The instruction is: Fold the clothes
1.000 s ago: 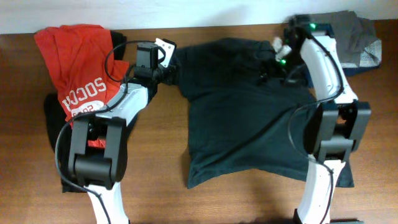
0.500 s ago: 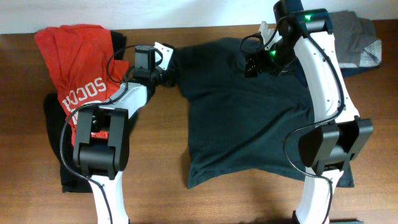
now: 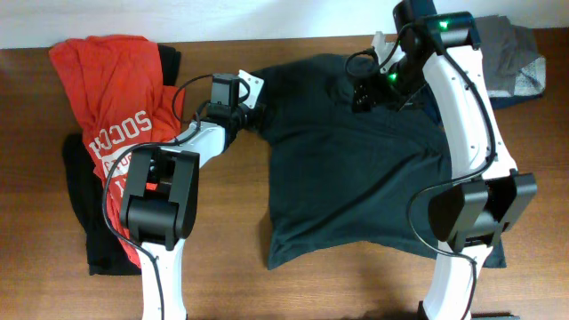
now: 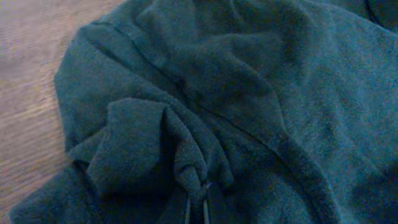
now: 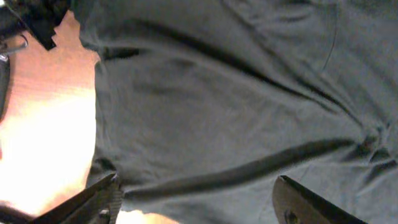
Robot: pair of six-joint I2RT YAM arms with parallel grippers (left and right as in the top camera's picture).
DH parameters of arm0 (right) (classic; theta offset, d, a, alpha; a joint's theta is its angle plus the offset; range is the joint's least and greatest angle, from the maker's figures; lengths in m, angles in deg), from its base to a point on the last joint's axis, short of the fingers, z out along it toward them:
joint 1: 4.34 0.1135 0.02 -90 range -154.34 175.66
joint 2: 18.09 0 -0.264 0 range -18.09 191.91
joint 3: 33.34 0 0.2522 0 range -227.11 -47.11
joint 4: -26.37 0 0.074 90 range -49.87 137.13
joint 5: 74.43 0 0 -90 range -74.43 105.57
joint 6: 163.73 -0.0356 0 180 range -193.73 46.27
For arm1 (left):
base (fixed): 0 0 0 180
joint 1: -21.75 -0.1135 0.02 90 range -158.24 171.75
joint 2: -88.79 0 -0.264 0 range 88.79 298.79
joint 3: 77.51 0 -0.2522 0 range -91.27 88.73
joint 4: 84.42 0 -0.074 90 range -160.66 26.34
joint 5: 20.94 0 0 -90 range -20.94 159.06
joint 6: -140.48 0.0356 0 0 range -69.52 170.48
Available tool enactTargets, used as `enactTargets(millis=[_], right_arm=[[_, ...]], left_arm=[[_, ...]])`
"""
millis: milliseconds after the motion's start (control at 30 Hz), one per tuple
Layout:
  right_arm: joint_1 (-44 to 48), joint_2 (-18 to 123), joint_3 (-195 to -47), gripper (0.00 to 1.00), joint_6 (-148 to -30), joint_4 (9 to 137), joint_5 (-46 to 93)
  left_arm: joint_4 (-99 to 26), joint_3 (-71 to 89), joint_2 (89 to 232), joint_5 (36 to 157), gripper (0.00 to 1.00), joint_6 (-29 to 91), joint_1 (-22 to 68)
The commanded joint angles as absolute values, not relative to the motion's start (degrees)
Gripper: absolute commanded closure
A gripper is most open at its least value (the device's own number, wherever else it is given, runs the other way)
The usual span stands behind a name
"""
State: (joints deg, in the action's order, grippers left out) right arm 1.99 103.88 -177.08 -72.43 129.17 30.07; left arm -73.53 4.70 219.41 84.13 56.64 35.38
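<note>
Now, left fingers (image 3: 249, 113) clamped on sleeve of black T-shirt (image 3: 356, 178), right fingers (image 5: 93, 202) spread wide above it.

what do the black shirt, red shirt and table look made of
black shirt: soft knit cloth, likely cotton, matte; it bunches and looks fuzzy close up.
red shirt: similar matte cloth, creased, white print.
table: wood or wood-look laminate; brown grain lines, slight sheen.
</note>
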Motion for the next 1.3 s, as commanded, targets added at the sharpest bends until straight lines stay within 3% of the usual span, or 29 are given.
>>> enactTargets(millis=[0,367,633,767,967,1267], right_arm=[[2.03,101.41,-177.93,0.23,-73.33,130.94,29.77],[10.16,101.28,-177.73,0.27,-75.36,137.47,29.83],[24.96,101.28,-174.06,0.27,-81.64,136.45,25.74],[34.86,101.28,-167.07,0.27,-85.24,131.16,23.06],[42.45,101.28,-156.42,0.27,-87.82,124.58,23.01],[51.12,101.30,-143.64,0.14,-85.37,118.76,28.65]], left_arm=[[-71.00,1.14,218.43,84.74,1.00,50.76,32.93],[-47.06,-16.78,207.13,84.72,1.00,45.55,26.92],[-45.93,-17.29,205.86,83.30,1.00,45.60,26.84],[-45.29,-17.29,205.86,80.98,1.00,45.80,26.81],[-45.27,-17.29,205.86,80.59,1.00,45.80,25.59],[-45.27,-17.29,205.86,80.59,1.00,45.80,23.45]])
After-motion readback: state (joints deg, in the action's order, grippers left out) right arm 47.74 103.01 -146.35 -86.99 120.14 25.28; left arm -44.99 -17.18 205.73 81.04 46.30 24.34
